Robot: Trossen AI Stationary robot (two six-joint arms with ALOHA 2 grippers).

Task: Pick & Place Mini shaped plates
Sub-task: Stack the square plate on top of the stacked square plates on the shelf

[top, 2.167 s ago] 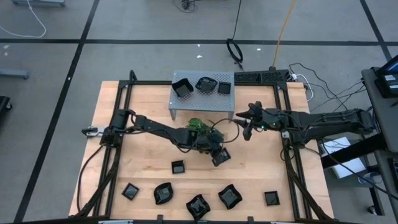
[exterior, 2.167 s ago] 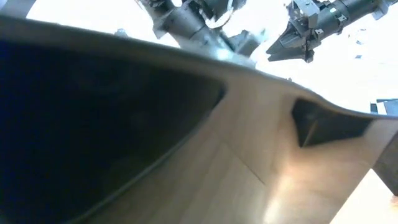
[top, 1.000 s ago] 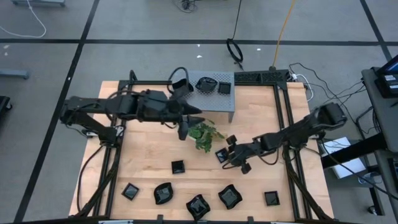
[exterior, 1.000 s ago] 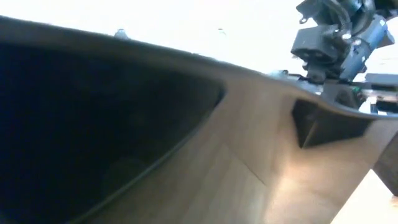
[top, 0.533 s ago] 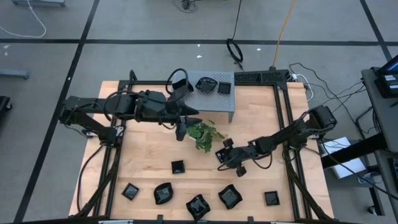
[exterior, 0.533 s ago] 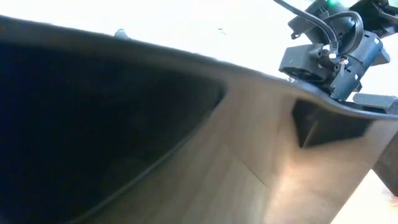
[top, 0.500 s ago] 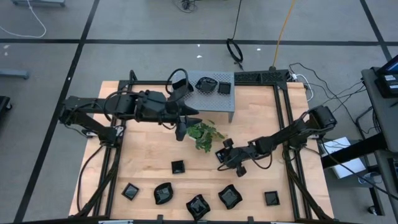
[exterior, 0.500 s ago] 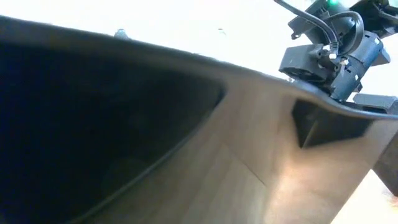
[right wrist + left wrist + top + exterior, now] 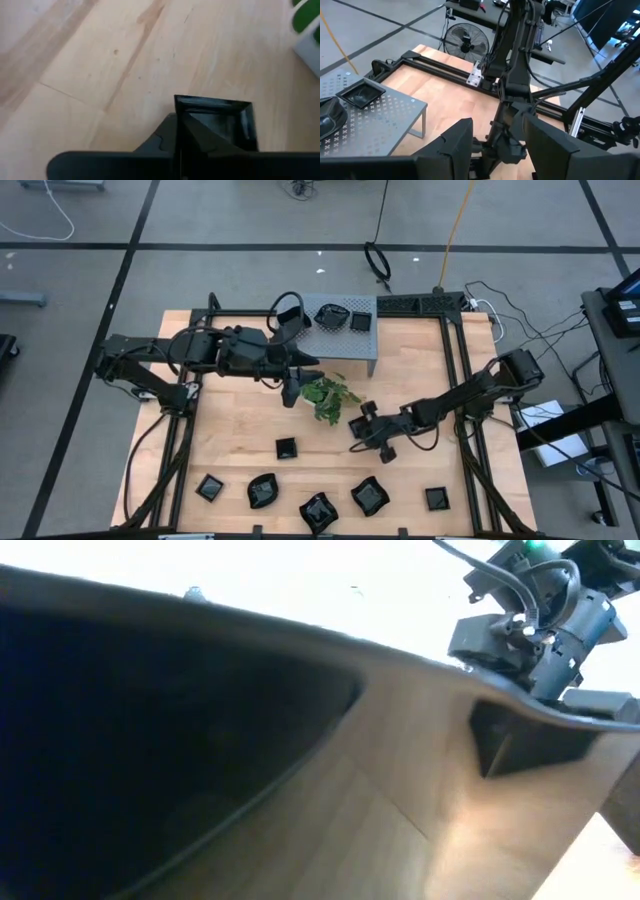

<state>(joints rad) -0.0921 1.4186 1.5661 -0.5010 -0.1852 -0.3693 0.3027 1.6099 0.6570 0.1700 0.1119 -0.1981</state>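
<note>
Near the table's middle my right gripper (image 9: 360, 430) is shut on the rim of a square glossy black mini plate (image 9: 217, 120) that lies on the wood. The right wrist view shows that gripper (image 9: 179, 125) pinching the plate's near edge. Three more mini plates (image 9: 328, 315) (image 9: 361, 322) sit on the grey perforated stand (image 9: 335, 340). Several others lie in a row along the front, among them a small square one (image 9: 286, 447) and a wavy one (image 9: 369, 496). My left gripper (image 9: 293, 380) hangs open beside the stand, its fingers (image 9: 447, 147) spread with nothing between them.
A green leafy plant (image 9: 325, 395) stands between the two grippers, just in front of the stand. A black frame (image 9: 455, 380) borders the wooden table. Something dark and close fills most of the low view, leaving only the right arm's wrist (image 9: 530, 635) visible.
My right gripper came down toward the front of the table and closed on the square plate's rim. The left arm has stayed where it was over the last second.
</note>
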